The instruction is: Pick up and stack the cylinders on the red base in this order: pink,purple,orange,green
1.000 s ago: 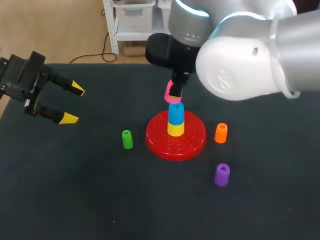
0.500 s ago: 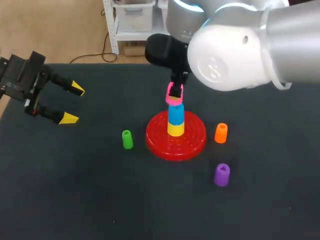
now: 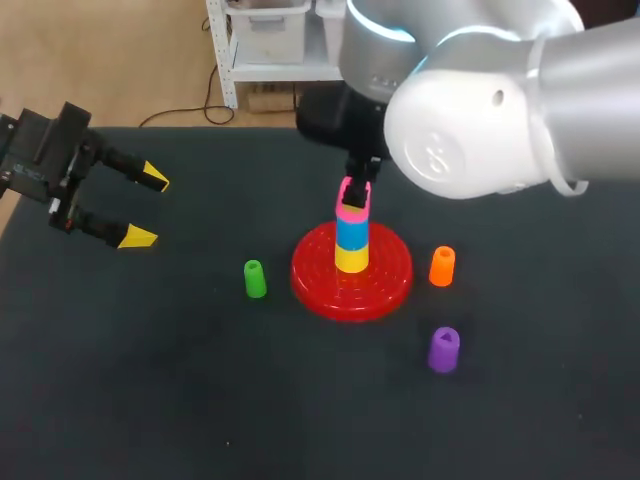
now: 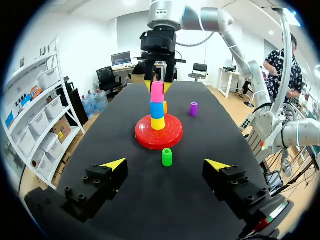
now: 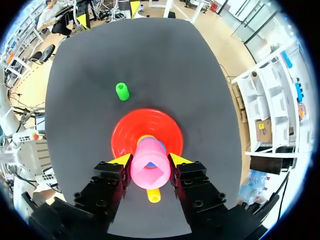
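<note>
1. Head view: pink cylinder [image 3: 352,207] set atop blue cylinder [image 3: 351,232] and yellow cylinder [image 3: 351,260] on red base [image 3: 315,287], clasped by right gripper [image 3: 355,196]. Green cylinder [image 3: 255,279], orange cylinder [image 3: 442,266] and purple cylinder [image 3: 444,349] stood apart around base. Left gripper [image 3: 146,208] sited well apart.
2. Left wrist view: left gripper spread wide, nothing held.
3. Right wrist view: pink cylinder pinched between both fingers [image 5: 119,170].

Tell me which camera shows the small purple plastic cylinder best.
The head view: the purple plastic cylinder shows whole and clear. The left wrist view shows it small and far; the right wrist view misses it.
</note>
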Controlling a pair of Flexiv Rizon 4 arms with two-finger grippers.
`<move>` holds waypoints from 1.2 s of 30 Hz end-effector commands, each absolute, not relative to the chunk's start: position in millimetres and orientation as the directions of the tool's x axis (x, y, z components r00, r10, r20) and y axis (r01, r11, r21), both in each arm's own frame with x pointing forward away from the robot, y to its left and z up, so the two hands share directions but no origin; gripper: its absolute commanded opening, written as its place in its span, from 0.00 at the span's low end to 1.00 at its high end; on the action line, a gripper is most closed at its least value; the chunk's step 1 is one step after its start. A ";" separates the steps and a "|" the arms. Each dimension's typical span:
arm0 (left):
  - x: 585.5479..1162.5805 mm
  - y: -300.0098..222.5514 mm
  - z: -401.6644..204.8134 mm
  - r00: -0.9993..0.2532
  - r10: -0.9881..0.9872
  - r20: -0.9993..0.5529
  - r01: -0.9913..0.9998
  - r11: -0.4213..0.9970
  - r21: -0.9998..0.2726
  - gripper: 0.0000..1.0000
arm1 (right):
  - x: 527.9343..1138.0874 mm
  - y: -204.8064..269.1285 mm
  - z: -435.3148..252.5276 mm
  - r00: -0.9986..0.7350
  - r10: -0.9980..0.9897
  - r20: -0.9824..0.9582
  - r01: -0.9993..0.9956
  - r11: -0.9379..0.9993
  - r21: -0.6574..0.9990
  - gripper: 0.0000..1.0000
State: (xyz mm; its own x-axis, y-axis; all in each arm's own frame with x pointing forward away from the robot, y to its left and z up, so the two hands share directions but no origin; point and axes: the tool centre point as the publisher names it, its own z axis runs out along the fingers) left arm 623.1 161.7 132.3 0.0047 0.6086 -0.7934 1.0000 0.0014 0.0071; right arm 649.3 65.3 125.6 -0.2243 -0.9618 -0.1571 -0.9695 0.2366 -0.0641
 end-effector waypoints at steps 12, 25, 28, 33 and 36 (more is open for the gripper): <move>623.9 162.2 131.8 0.006 0.609 -0.793 1.000 0.000 0.007 1.00 | 654.1 65.2 119.2 -0.233 -0.959 -0.159 -0.967 0.245 -0.061 0.00; 623.9 162.2 131.8 0.006 0.609 -0.793 1.000 0.000 0.007 1.00 | 654.0 64.4 110.8 -0.240 -0.957 -0.161 -0.966 0.253 -0.059 0.00; 623.9 162.2 131.8 0.006 0.609 -0.793 1.000 0.000 0.007 1.00 | 654.2 64.6 109.5 -0.244 -0.956 -0.163 -0.965 0.256 -0.059 0.00; 623.9 162.2 131.8 0.006 0.609 -0.793 1.000 0.000 0.007 1.00 | 654.9 65.1 109.1 -0.246 -0.956 -0.160 -0.964 0.258 -0.062 0.00; 623.9 162.2 131.8 0.006 0.609 -0.793 1.000 0.000 0.007 1.00 | 655.5 66.0 107.2 -0.245 -0.957 -0.154 -0.965 0.257 -0.060 0.00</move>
